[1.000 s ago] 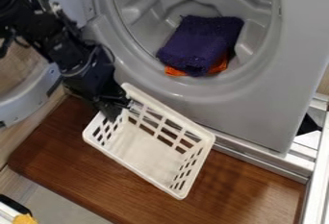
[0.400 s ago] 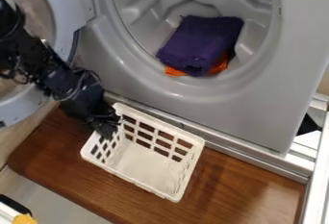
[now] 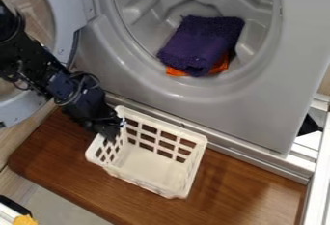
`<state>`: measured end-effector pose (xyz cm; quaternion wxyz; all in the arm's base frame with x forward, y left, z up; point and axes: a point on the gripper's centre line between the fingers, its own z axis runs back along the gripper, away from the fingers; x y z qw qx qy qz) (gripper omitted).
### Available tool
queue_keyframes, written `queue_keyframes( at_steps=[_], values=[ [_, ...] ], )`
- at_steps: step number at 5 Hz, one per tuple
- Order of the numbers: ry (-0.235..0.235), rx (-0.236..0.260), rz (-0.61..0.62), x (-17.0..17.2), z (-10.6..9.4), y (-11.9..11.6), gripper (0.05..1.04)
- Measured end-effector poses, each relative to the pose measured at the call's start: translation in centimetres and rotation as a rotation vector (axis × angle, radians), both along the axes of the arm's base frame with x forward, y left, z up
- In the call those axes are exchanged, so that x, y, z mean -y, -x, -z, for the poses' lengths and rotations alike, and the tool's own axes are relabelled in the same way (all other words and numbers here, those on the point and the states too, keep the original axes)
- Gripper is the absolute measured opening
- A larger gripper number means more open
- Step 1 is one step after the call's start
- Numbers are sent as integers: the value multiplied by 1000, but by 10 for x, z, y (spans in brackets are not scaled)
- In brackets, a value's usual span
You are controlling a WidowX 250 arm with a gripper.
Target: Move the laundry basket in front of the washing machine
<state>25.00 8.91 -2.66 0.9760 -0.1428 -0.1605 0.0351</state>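
The claw [image 3: 111, 131] hides part of the laundry basket's [image 3: 147, 166] left rim. Under the purple towel [image 3: 201, 45], most of the orange cloth [image 3: 175, 72] is covered. The left edge cuts off the arm [image 3: 61, 81] and the round door [image 3: 32, 107]; the top edge crops the washing machine [image 3: 293, 50]. A yellow object [image 3: 24, 220], cropped at the bottom, can't be identified.

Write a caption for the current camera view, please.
The hand at one end of a white basket before an open washing machine holding a folded purple towel.
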Motion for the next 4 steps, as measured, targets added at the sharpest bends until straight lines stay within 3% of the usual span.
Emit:
queue_keyframes(
  at_steps=[2,3,4],
  values=[
    [0,-7,-3,0,-1,0,895],
    [-26,6,14,1,-13,-3,1008],
    [-106,-14,79,6,-32,-10,1003]
  ],
)
